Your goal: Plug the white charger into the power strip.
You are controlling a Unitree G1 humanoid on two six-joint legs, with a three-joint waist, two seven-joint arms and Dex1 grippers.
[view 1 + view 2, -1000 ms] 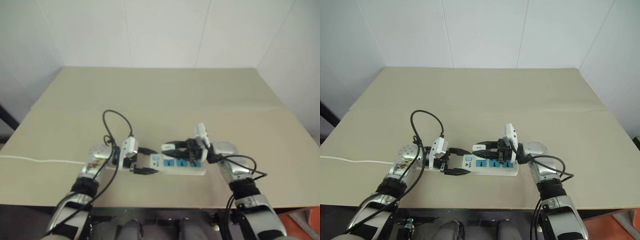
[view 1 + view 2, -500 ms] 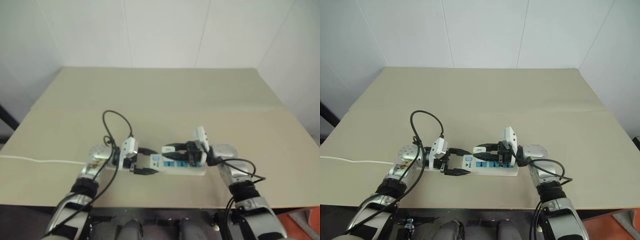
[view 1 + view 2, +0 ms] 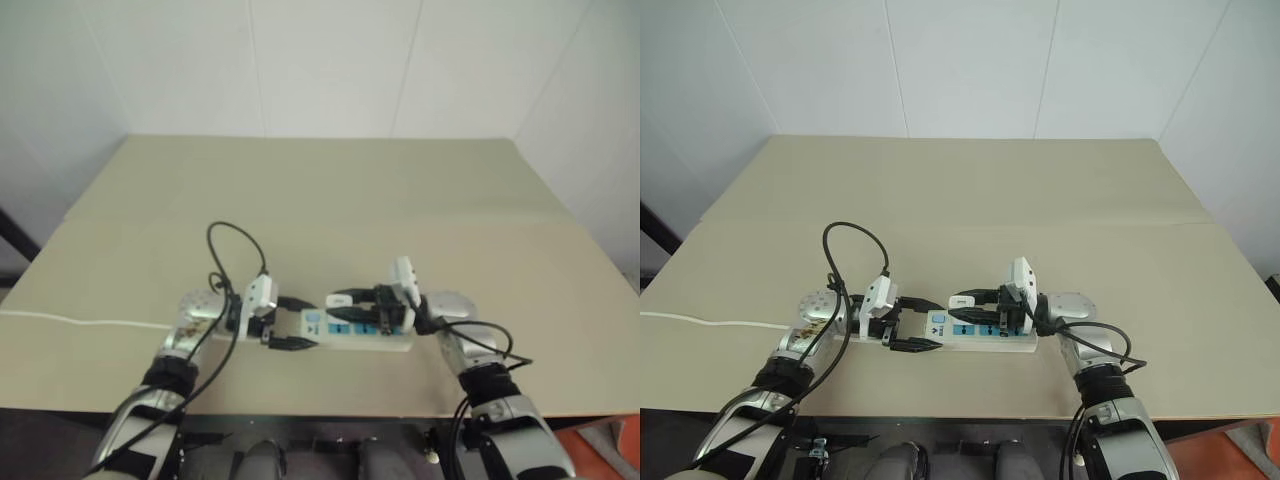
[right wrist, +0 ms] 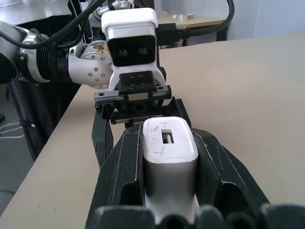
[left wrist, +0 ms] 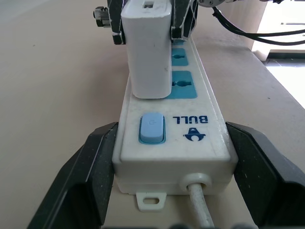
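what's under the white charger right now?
The white charger stands on the power strip, over the socket nearest the blue switch, clamped by the right gripper. Two blue sockets beyond it show. Its prongs and that socket's face are covered, so seating can't be confirmed.

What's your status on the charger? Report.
Left gripper shut on power strip at its switch end. Right gripper shut on white charger, standing on the socket nearest the switch. Nothing in the way.
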